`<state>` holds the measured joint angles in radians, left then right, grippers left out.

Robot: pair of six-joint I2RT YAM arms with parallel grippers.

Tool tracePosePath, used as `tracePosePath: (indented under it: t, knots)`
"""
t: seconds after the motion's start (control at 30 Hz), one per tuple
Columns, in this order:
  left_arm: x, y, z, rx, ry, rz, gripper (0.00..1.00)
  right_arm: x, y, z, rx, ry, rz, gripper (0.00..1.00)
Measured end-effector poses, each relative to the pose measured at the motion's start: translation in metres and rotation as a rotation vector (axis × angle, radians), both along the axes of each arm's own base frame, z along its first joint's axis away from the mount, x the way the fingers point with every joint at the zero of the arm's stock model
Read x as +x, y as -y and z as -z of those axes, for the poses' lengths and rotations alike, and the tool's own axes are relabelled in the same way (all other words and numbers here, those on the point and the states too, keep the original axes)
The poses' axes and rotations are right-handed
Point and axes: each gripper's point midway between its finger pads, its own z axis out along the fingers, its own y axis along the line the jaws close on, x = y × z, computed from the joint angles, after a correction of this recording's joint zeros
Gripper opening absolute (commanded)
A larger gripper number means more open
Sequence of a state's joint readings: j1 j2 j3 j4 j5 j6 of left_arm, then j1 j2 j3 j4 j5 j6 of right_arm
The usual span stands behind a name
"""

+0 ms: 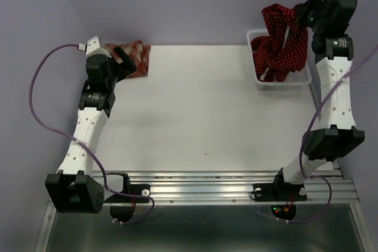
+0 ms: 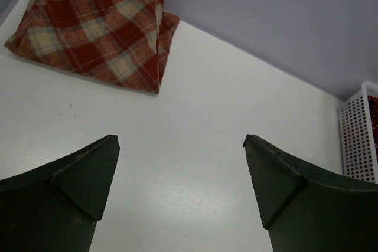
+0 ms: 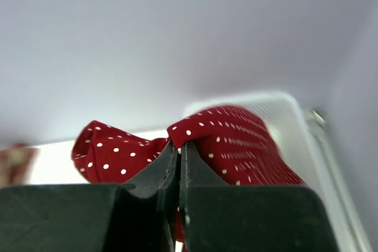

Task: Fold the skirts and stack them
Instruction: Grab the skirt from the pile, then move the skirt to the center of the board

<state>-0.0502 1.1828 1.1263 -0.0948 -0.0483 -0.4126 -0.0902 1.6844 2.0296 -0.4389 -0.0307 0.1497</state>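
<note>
Two robot arms reach over a white table, seen from above and from a camera on each wrist.

The right gripper is raised above the table's far right corner. Its two dark fingers are pressed fully together, pinching a fold of a dark red dotted skirt between their tips. In the right wrist view, the dotted cloth bulges out on both sides of the closed tips, just beyond them. From the overhead camera, the cloth hangs down from the gripper, with a thin strip of white showing, and its lower part lies bunched inside a white mesh basket directly beneath the gripper. Whether that bunch is one skirt or two cannot be told. The basket's rim shows past the fingertips, blurred.

The left gripper is raised above the table's far left corner. Its fingers stand wide apart and hold nothing; bare table shows between them. A red-and-cream checked skirt lies folded on the table ahead of the fingertips and off to their left side, near but apart. In the overhead view, the checked skirt sits just beyond this gripper. A corner of the basket shows far off to the gripper's right.
</note>
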Motion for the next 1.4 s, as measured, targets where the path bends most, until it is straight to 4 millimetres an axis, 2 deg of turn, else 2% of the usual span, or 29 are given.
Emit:
tracePosePath:
  t: [0.07, 0.1, 0.17, 0.27, 0.37, 0.47, 0.5, 0.53, 0.6, 0.63, 0.67, 0.73, 0.77, 0.83, 0.87, 0.9, 0.97, 1.0, 1.03, 1.1, 1.13, 1.2, 1.3, 1.4]
  knots:
    - [-0.003, 0.003, -0.005, -0.022, 0.017, 0.007, 0.99, -0.014, -0.024, -0.037, 0.032, 0.095, -0.118, 0.01]
    - [-0.004, 0.004, -0.007, -0.034, 0.022, 0.012, 0.99, -0.024, -0.04, -0.063, 0.048, 0.163, -0.203, 0.01]
    - [-0.008, 0.009, -0.007, -0.064, 0.03, 0.029, 0.99, -0.042, -0.067, -0.099, 0.078, 0.256, -0.349, 0.01]
    - [-0.012, 0.015, -0.002, -0.107, 0.024, 0.043, 0.99, -0.07, -0.109, -0.136, 0.116, 0.358, -0.554, 0.01]
    - [-0.016, 0.018, 0.01, -0.147, -0.001, 0.044, 0.99, -0.098, -0.154, -0.157, 0.164, 0.408, -0.764, 0.01]
    - [-0.022, 0.02, 0.023, -0.184, -0.028, 0.033, 0.99, -0.131, -0.206, -0.166, 0.19, 0.429, -0.982, 0.02]
    - [-0.025, 0.02, 0.026, -0.191, -0.035, 0.029, 0.99, -0.139, -0.218, -0.165, 0.189, 0.423, -1.039, 0.02]
    - [-0.028, 0.02, 0.029, -0.201, -0.044, 0.022, 0.99, -0.152, -0.24, -0.163, 0.193, 0.418, -1.12, 0.02]
    - [-0.034, 0.018, 0.033, -0.211, -0.057, 0.005, 0.99, -0.168, -0.265, -0.154, 0.194, 0.39, -1.23, 0.04]
    - [-0.038, 0.016, 0.035, -0.213, -0.066, -0.01, 0.99, -0.17, -0.271, -0.149, 0.196, 0.377, -1.254, 0.04]
    - [-0.041, 0.014, 0.036, -0.215, -0.07, -0.023, 0.99, -0.17, -0.276, -0.139, 0.196, 0.352, -1.278, 0.06]
    - [-0.047, 0.011, 0.036, -0.219, -0.07, -0.039, 0.99, -0.161, -0.278, -0.105, 0.199, 0.286, -1.271, 0.08]
    - [-0.049, 0.01, 0.038, -0.22, -0.076, -0.045, 0.99, -0.157, -0.277, -0.08, 0.21, 0.228, -1.248, 0.12]
    - [-0.054, 0.009, 0.045, -0.223, -0.091, -0.055, 0.99, -0.144, -0.27, -0.015, 0.233, 0.088, -1.156, 0.2]
    - [-0.056, 0.009, 0.049, -0.223, -0.101, -0.058, 0.99, -0.14, -0.266, 0.018, 0.24, 0.027, -1.106, 0.39]
    - [-0.058, 0.009, 0.056, -0.223, -0.119, -0.061, 0.99, -0.135, -0.257, 0.06, 0.253, -0.062, -1.013, 0.55]
    - [-0.061, 0.009, 0.072, -0.224, -0.16, -0.066, 0.99, -0.137, -0.24, 0.128, 0.256, -0.208, -0.877, 0.91]
    - [-0.065, 0.01, 0.084, -0.224, -0.193, -0.065, 0.99, -0.142, -0.227, 0.175, 0.259, -0.316, -0.781, 1.0]
    - [-0.067, 0.012, 0.094, -0.226, -0.225, -0.059, 0.99, -0.149, -0.215, 0.21, 0.251, -0.41, -0.707, 1.0]
    - [-0.072, 0.016, 0.109, -0.232, -0.277, -0.039, 0.99, -0.159, -0.198, 0.253, 0.239, -0.54, -0.602, 1.0]
    - [-0.074, 0.019, 0.119, -0.236, -0.307, -0.029, 0.99, -0.165, -0.189, 0.269, 0.228, -0.6, -0.553, 1.0]
    - [-0.082, 0.025, 0.137, -0.241, -0.362, -0.009, 0.99, -0.171, -0.179, 0.279, 0.21, -0.648, -0.495, 1.0]
    - [-0.1, 0.038, 0.164, -0.245, -0.446, 0.029, 0.99, -0.176, -0.168, 0.273, 0.189, -0.635, -0.443, 1.0]
    - [-0.123, 0.057, 0.194, -0.259, -0.542, 0.085, 0.99, -0.182, -0.167, 0.266, 0.195, -0.61, -0.444, 1.0]
